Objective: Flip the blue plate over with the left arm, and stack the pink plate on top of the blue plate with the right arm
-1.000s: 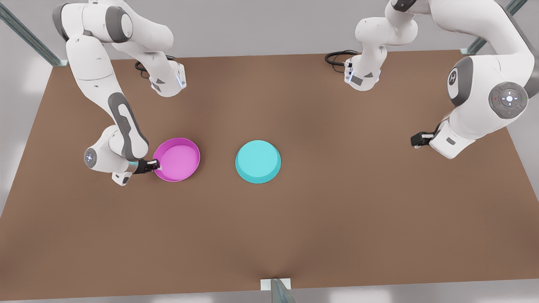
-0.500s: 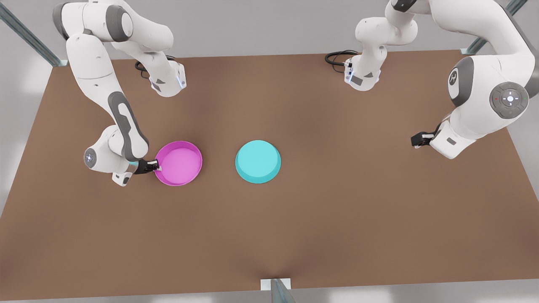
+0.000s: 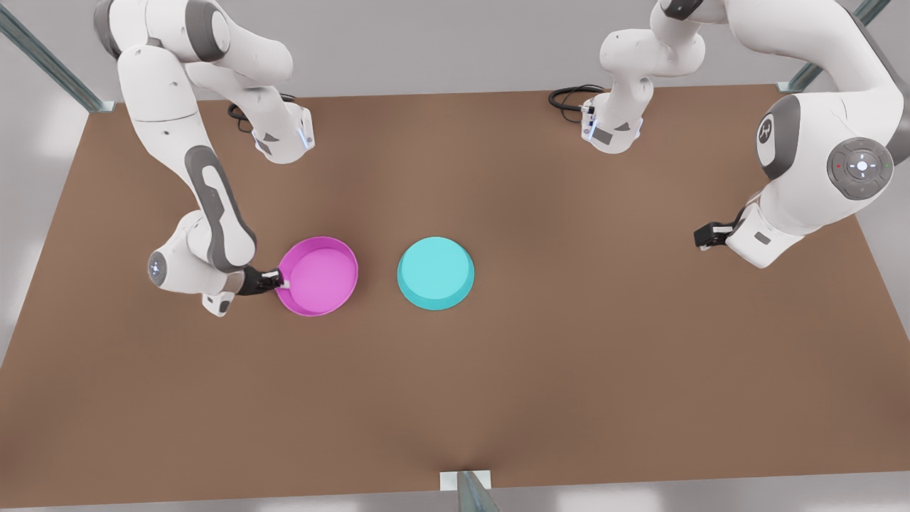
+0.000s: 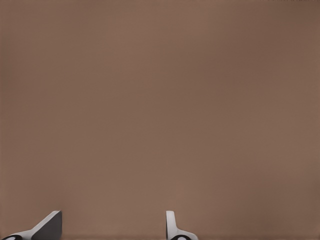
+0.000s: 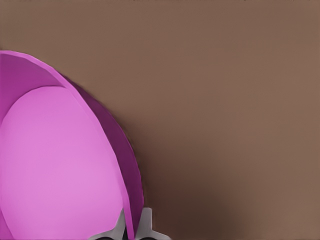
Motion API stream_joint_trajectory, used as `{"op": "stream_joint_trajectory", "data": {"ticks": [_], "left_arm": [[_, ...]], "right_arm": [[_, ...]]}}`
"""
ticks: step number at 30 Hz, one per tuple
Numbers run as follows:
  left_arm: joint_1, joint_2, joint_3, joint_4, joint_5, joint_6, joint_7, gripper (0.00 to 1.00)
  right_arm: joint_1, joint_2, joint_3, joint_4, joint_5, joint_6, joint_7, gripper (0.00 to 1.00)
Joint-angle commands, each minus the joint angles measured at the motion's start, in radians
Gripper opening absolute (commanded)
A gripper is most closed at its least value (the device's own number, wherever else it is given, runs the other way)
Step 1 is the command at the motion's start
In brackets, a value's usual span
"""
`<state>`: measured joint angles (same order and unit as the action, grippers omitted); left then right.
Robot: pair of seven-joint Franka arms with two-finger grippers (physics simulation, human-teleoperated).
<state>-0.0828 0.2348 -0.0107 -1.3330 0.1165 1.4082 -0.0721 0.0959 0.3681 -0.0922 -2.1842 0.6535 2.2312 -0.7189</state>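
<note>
The pink plate (image 3: 318, 276) is open side up at the front view's left of centre. My right gripper (image 3: 284, 284) is shut on its rim at the side away from the blue plate. In the right wrist view the gripper (image 5: 132, 225) pinches that rim, and the pink plate (image 5: 50, 165) looks slightly tilted. The blue plate (image 3: 435, 273) lies on the table just to the pink plate's right, flat base up, a small gap between them. My left gripper (image 3: 700, 237) waits far off at the front view's right, and it (image 4: 112, 220) is open over bare table.
The brown table (image 3: 569, 355) spreads wide around both plates. The two arm bases (image 3: 284, 135) (image 3: 611, 128) and black cables (image 3: 569, 96) sit at the back edge. A metal post (image 3: 466, 487) stands at the front edge's middle.
My right gripper has carried the pink plate toward the blue plate, to the front view's right. The blue plate and the left arm have stayed still.
</note>
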Motion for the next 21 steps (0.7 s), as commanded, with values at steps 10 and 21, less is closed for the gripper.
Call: {"op": "stream_joint_trajectory", "data": {"ticks": [10, 21], "left_arm": [[0.000, 0.000, 0.002, 0.000, 0.000, 0.000, -0.002, 1.00], [0.002, 0.001, 0.005, 0.000, 0.000, 0.003, -0.002, 1.00]], "right_arm": [[0.110, -0.024, 0.045, 0.029, 0.097, 0.005, 0.147, 0.21], [0.303, -0.060, 0.078, 0.043, 0.202, 0.067, 0.337, 0.21]]}}
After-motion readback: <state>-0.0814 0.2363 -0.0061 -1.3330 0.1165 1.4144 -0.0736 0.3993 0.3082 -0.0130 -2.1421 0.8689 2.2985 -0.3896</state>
